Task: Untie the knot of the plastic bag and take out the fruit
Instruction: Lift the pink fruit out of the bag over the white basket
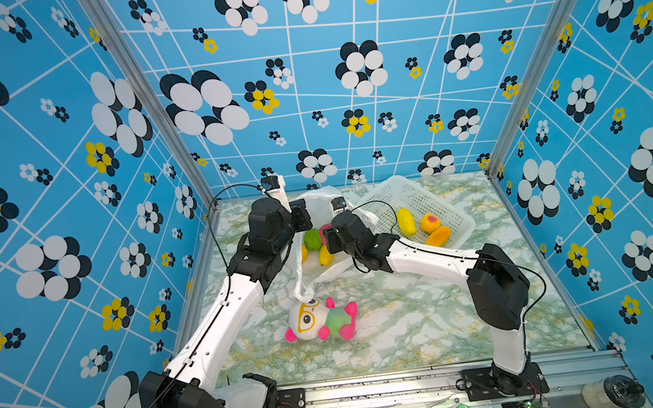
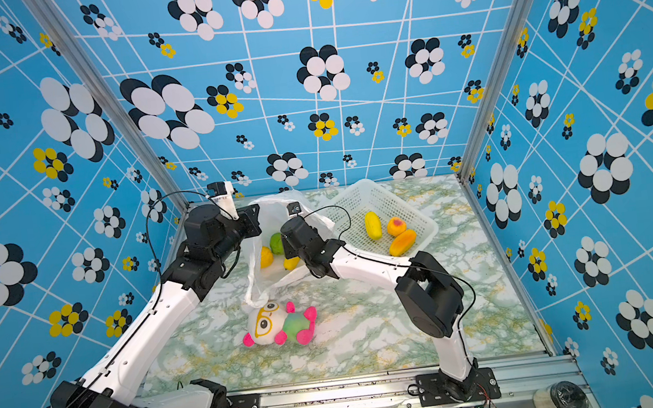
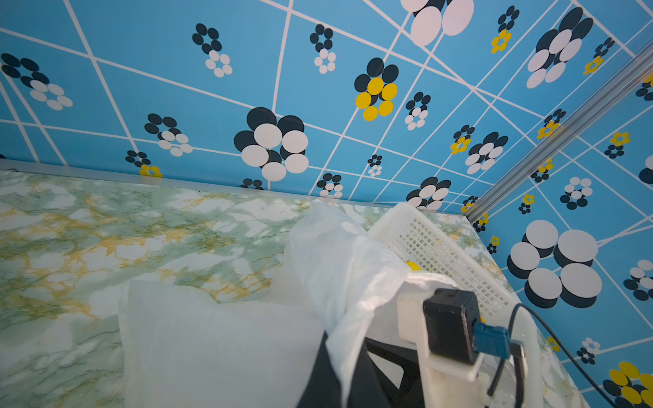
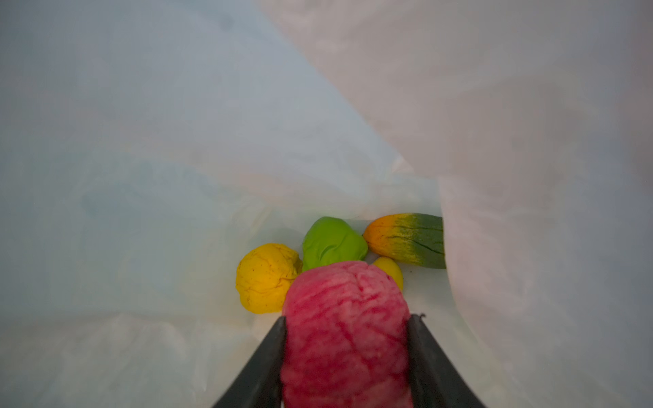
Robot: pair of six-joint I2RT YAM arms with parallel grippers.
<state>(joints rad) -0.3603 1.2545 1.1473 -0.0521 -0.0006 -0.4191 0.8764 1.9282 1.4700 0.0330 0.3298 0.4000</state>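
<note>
The bag [image 1: 318, 201] is seen at the back of the tabletop [image 1: 414, 329], close to the back wall, with its mouth opened toward the front. Just beside it on the right, the basket [image 1: 420, 198] is set at a slant, one corner near the back wall. Little room is left behind either. A broad bare stretch of tabletop is found in front, on the right.

The left end effector [image 3: 341, 371] is closed tight, and a fold of the bag's rim is pinched in it and held up. The right end effector [image 4: 349, 318] is reached deep into the bag. Its jaws are pressed against both sides of the pink fruit [image 4: 344, 293], which is gripped between them. In the right wrist view, plastic is draped close around it.

A doll [image 1: 321, 318] is laid in front of the bag, between the two arms, and a loose end of the bag is trailed down to its head.

Fruit is counted:
- **In the bag, five:** the pink fruit, a yellow fruit [image 4: 266, 277], a green fruit [image 4: 332, 242], an orange-green fruit [image 4: 406, 240] and a small yellow fruit [image 4: 390, 268].
- **In the basket, three:** a long yellow fruit [image 1: 406, 221], an orange-pink fruit [image 1: 429, 222] and an orange fruit [image 1: 438, 236].

One bag, one basket and one doll are counted.
</note>
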